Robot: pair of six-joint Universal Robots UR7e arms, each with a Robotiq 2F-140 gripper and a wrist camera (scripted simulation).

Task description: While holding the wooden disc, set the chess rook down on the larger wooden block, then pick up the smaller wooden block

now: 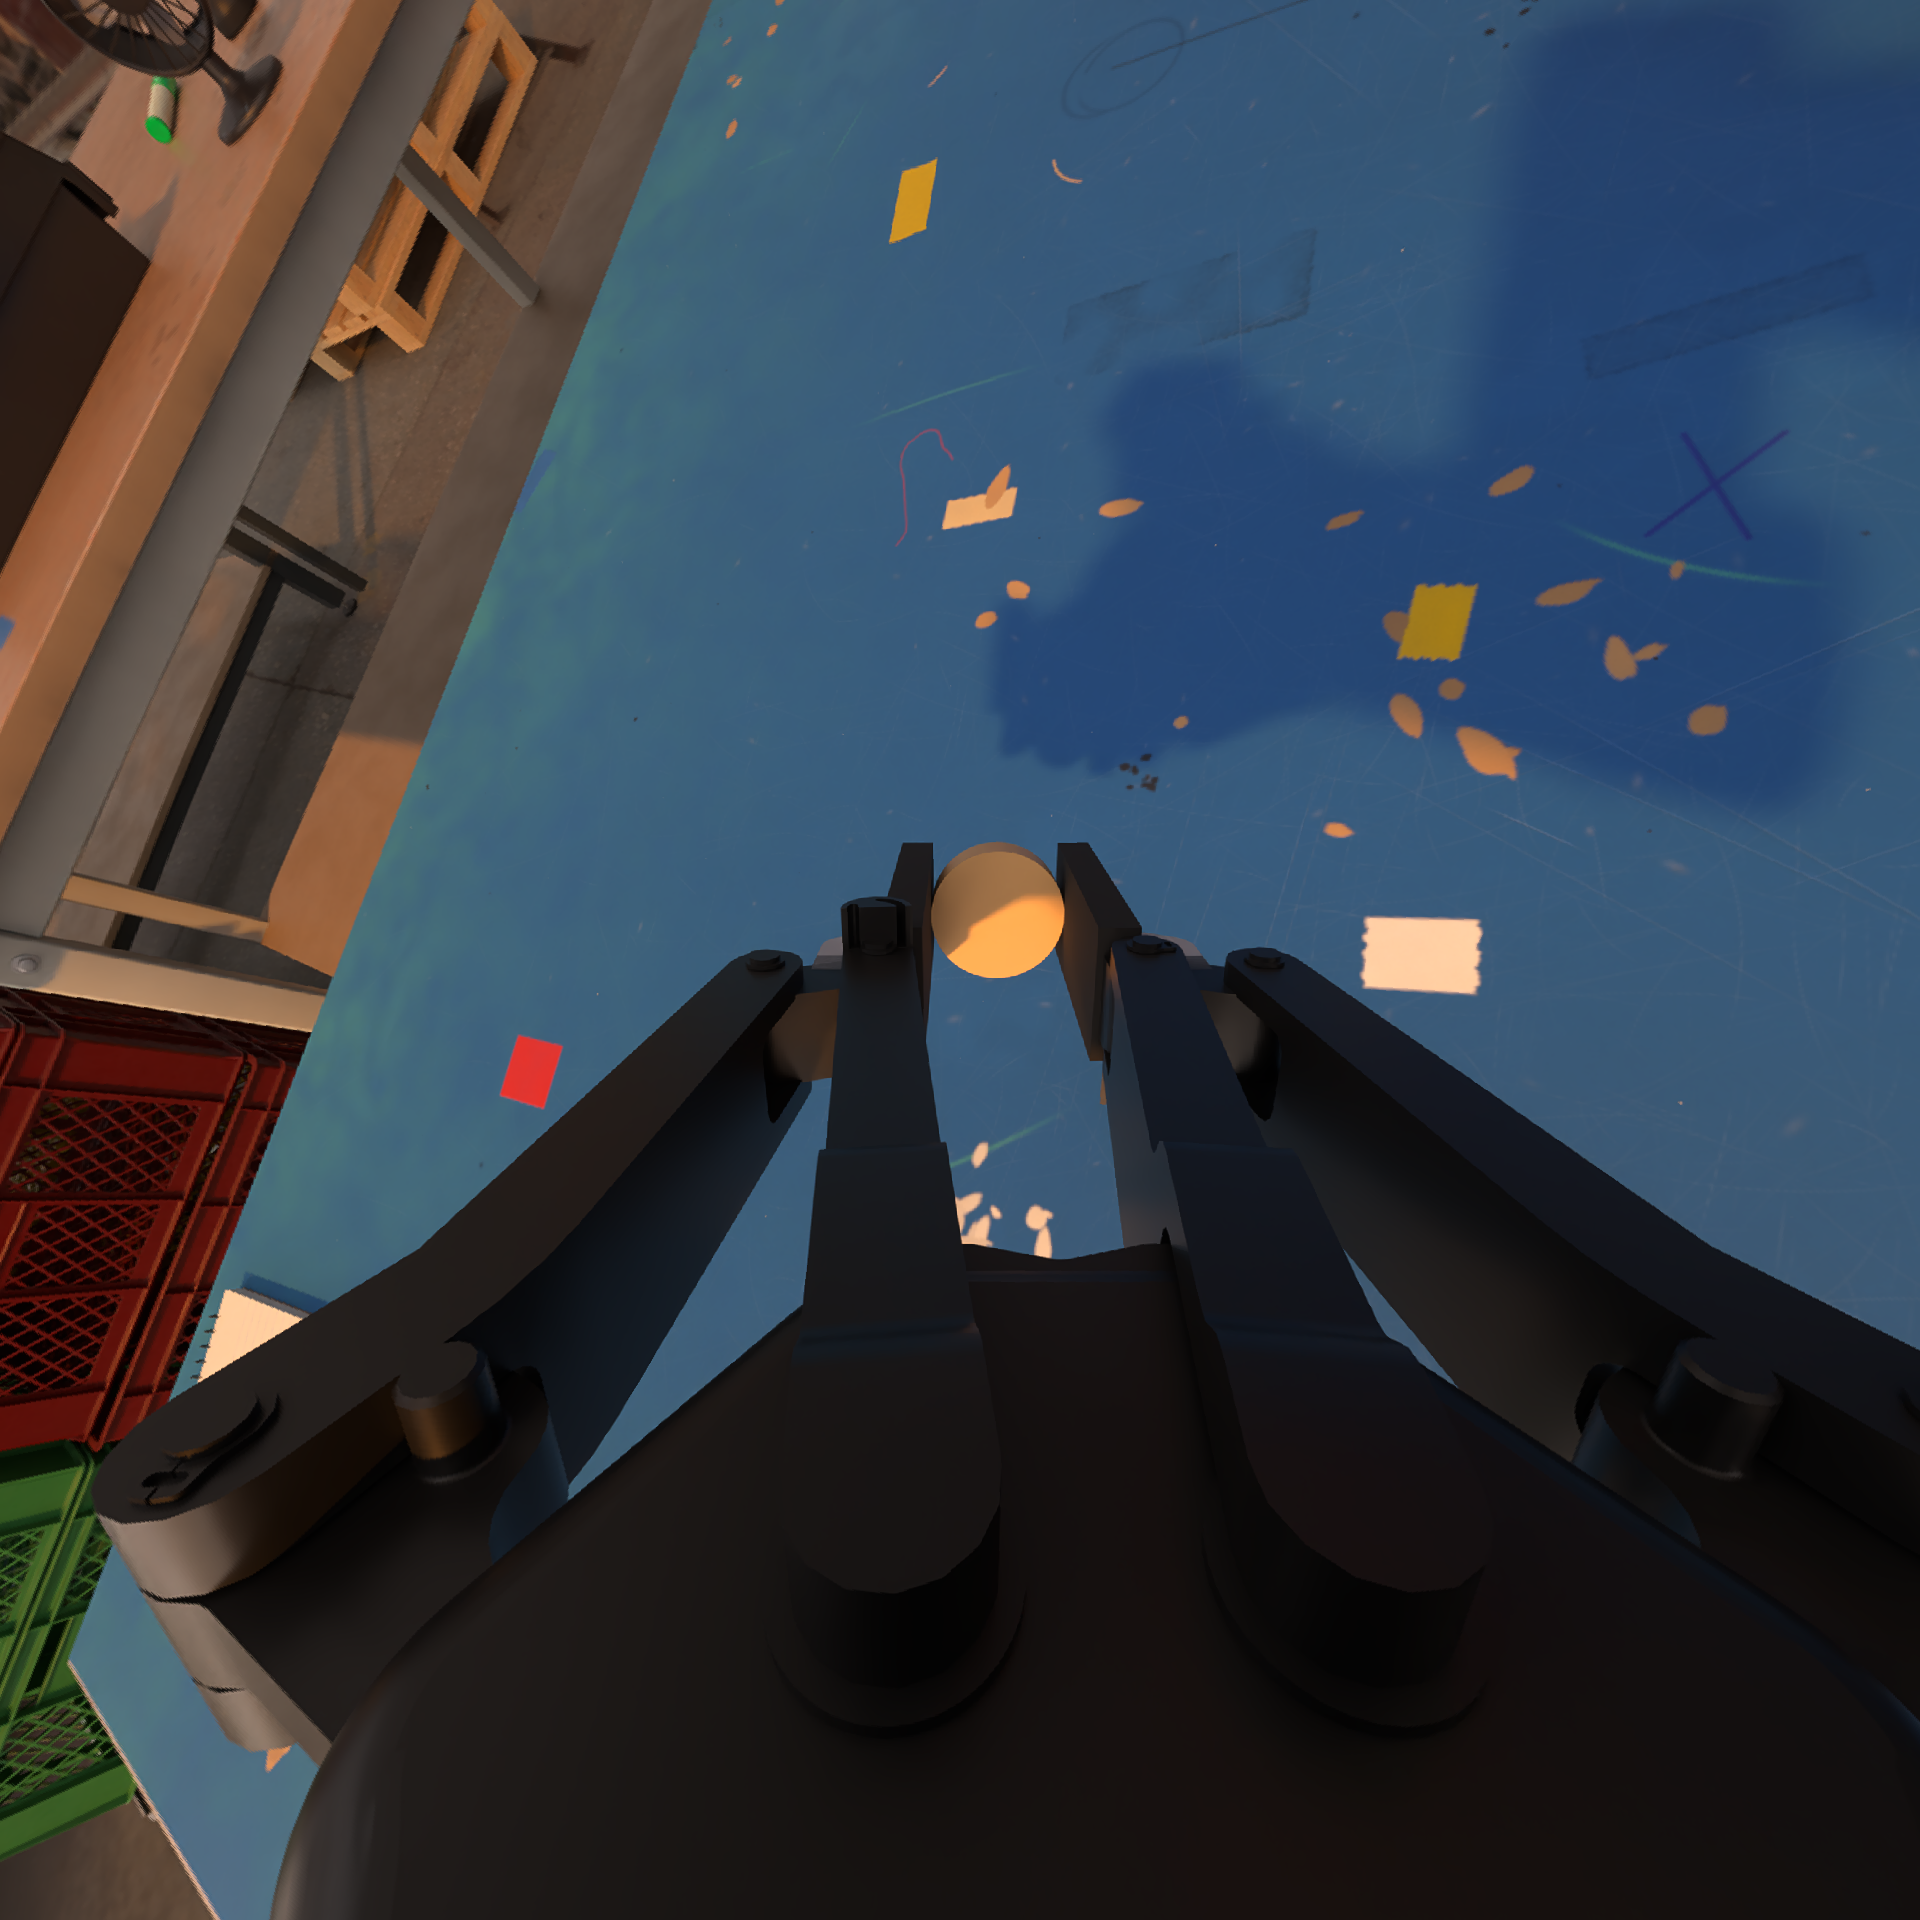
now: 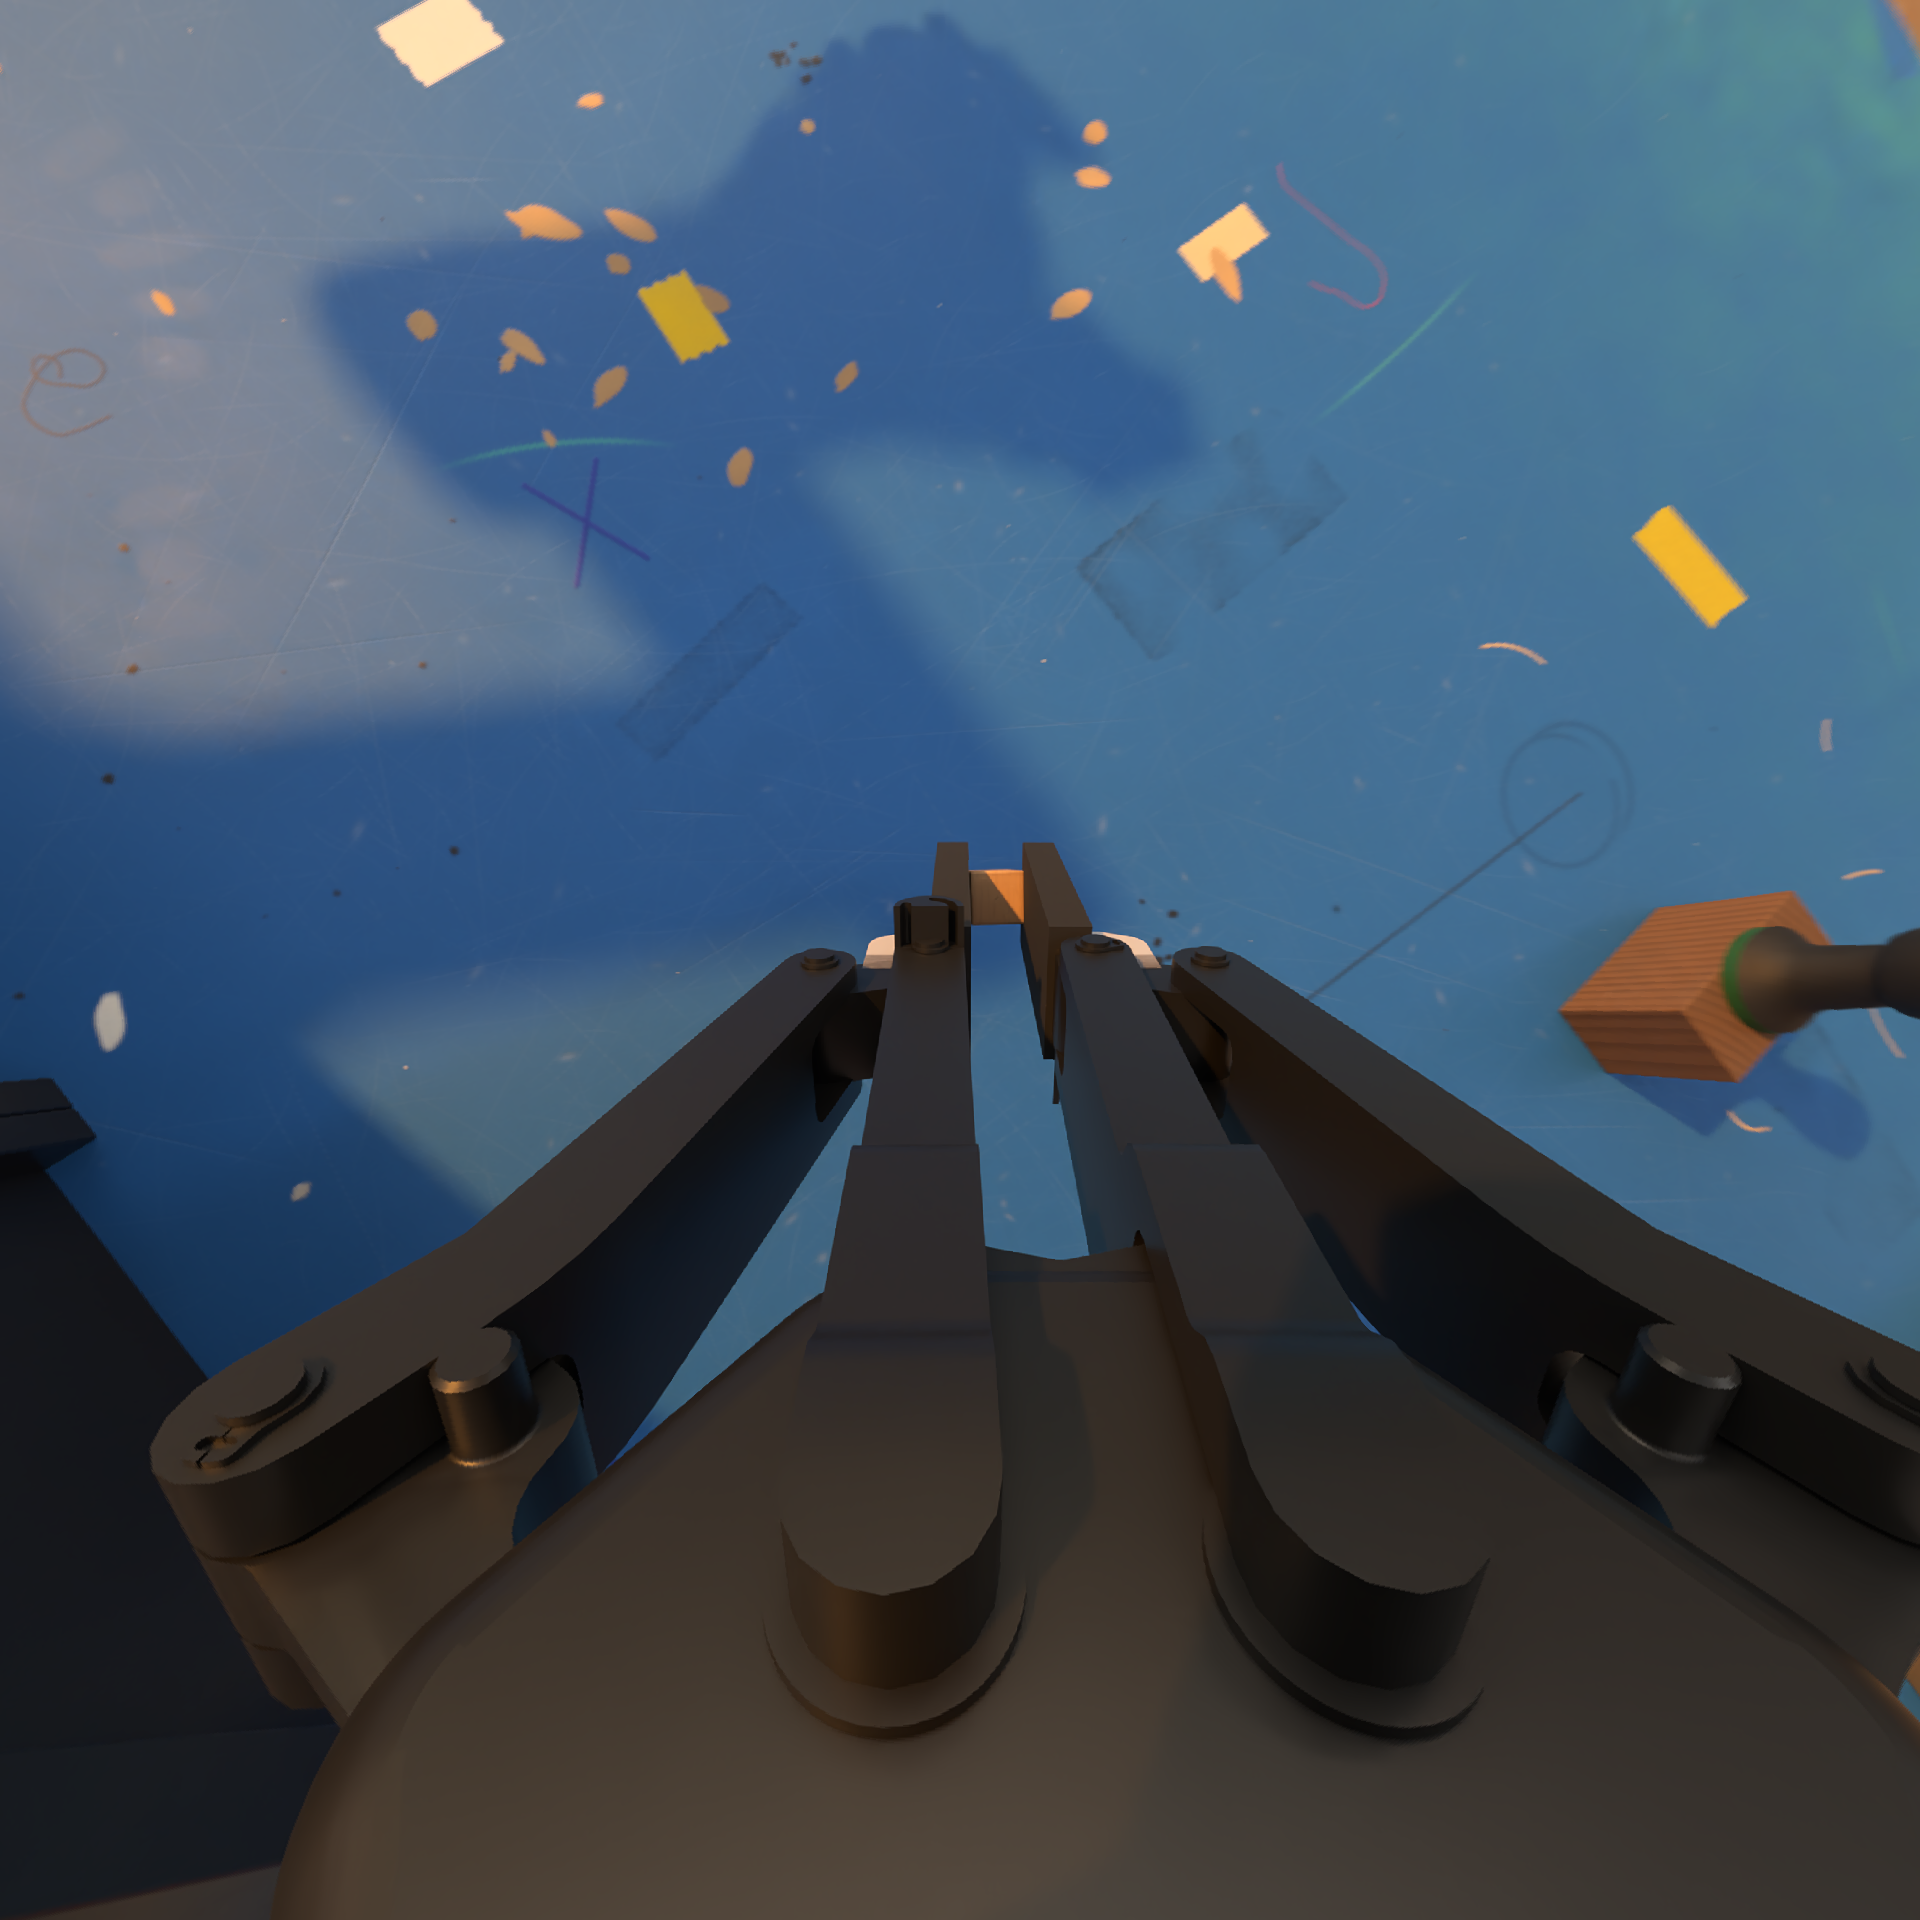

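Between the left jaws sits the wooden disc (image 1: pixel 995 912), gripped.

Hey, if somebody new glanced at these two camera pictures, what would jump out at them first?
Probably the pale wooden disc, pinched between the left claw fingertips above the blue table. Next, the small wooden block clamped in the right claw. Then, at the right edge of the right wrist view, the larger wooden block with the dark chess rook standing on it.
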